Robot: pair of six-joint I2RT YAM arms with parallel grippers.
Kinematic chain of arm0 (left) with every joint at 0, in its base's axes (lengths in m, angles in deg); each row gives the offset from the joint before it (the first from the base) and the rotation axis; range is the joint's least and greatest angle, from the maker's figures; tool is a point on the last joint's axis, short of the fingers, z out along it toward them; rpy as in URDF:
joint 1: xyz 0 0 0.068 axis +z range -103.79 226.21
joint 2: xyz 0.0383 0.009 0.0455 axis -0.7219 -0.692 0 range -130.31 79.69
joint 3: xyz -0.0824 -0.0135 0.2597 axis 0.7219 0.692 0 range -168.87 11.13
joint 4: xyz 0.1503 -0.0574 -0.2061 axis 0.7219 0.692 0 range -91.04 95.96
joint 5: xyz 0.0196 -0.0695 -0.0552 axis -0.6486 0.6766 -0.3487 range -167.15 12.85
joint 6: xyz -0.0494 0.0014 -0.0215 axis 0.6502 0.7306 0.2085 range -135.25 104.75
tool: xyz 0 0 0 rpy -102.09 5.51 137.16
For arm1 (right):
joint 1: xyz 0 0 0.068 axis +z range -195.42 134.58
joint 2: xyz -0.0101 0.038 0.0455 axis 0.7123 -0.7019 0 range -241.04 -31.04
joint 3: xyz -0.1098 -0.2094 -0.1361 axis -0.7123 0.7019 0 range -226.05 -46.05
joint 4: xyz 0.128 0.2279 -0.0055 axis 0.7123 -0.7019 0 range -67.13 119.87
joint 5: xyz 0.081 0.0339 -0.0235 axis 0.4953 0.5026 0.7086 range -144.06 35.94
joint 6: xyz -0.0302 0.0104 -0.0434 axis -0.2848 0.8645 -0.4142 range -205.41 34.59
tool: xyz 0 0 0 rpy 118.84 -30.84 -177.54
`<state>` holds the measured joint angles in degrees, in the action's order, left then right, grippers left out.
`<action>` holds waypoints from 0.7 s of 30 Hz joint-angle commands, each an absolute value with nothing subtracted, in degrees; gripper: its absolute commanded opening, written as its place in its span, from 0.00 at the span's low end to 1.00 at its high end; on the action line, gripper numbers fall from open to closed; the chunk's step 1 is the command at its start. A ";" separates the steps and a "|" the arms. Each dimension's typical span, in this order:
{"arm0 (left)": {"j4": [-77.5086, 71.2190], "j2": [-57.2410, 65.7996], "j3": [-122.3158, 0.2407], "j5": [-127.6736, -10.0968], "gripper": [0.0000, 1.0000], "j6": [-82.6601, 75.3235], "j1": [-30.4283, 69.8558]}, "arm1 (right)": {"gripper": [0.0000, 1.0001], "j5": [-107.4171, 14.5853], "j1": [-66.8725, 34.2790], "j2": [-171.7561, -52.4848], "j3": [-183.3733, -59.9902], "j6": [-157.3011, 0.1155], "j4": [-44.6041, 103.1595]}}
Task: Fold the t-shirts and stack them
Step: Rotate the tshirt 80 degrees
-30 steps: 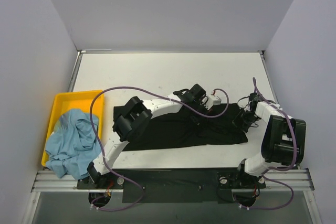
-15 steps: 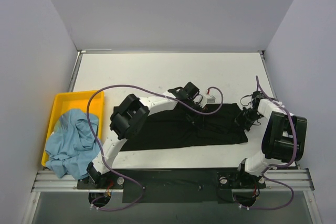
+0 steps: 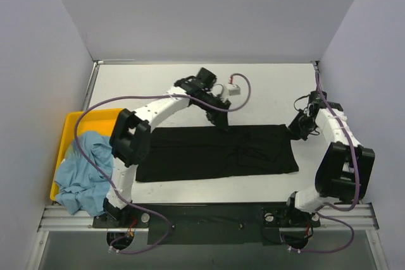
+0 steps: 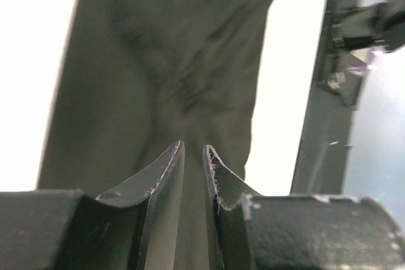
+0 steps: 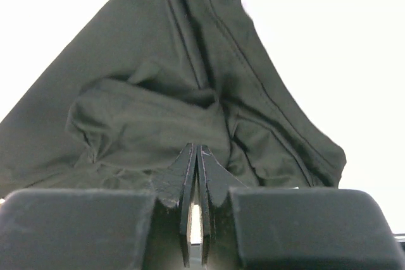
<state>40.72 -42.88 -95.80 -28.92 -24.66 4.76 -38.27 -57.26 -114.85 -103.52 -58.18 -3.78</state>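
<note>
1. Black t-shirt (image 3: 215,153) lies flat mid-table, long axis left to right.
2. Left gripper (image 3: 221,123) hovers at its far edge, slightly parted, empty.
3. Right gripper (image 3: 299,129), clenched, sits at the right far corner.

White table (image 3: 186,69), with a shirt and a tray laid on it

A black t-shirt (image 3: 215,153) is spread flat across the near half of the tabletop as a long band, its length running left to right. Some wrinkles are gathered right of its middle. A yellow tray (image 3: 73,124) is set at the table's left edge, near the shirt's left end. A crumpled light blue t-shirt (image 3: 82,172) is heaped in the tray and is spilled over its near rim.
</note>
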 commanded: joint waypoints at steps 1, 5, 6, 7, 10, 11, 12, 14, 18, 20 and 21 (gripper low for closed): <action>44.57 -34.85 -88.02 -38.64 0.29 -31.42 18.58 | 0.00 -39.03 -57.03 -124.45 -107.39 -56.15 -2.83; 44.84 -31.07 -81.87 -39.09 0.29 -31.86 28.34 | 0.00 -38.15 -56.50 -133.86 -111.78 -55.44 -2.29; 44.84 -29.75 -80.29 -39.00 0.29 -31.95 29.42 | 0.00 -37.97 -56.50 -137.18 -113.36 -55.26 -2.29; 44.84 -29.04 -79.58 -39.18 0.29 -31.95 31.51 | 0.00 -37.62 -56.50 -138.95 -114.24 -54.91 -2.73; 45.36 -26.58 -77.47 -39.62 0.29 -32.21 34.25 | 0.00 -37.62 -56.67 -146.24 -120.90 -54.47 -4.92; 45.89 -26.31 -77.29 -39.62 0.29 -32.21 35.22 | 0.00 -36.93 -56.76 -148.00 -123.02 -54.47 -6.50; 46.24 -25.88 -76.76 -39.70 0.29 -32.30 35.66 | 0.00 -36.40 -56.67 -151.24 -127.22 -54.12 -7.04; 47.91 -25.78 -76.41 -40.05 0.29 -32.91 36.72 | 0.00 -34.55 -56.41 -156.60 -134.94 -53.24 -9.14; 51.33 -26.66 -75.97 -44.25 0.29 -34.49 38.39 | 0.00 -32.26 -54.66 -170.06 -158.02 -50.96 -16.26; 52.04 -27.01 -74.92 -47.16 0.29 -35.64 38.39 | 0.00 -30.95 -53.34 -177.70 -172.83 -48.60 -19.69; 52.39 -27.10 -73.96 -48.39 0.29 -36.07 38.39 | 0.00 -30.16 -52.29 -182.60 -182.36 -47.54 -20.39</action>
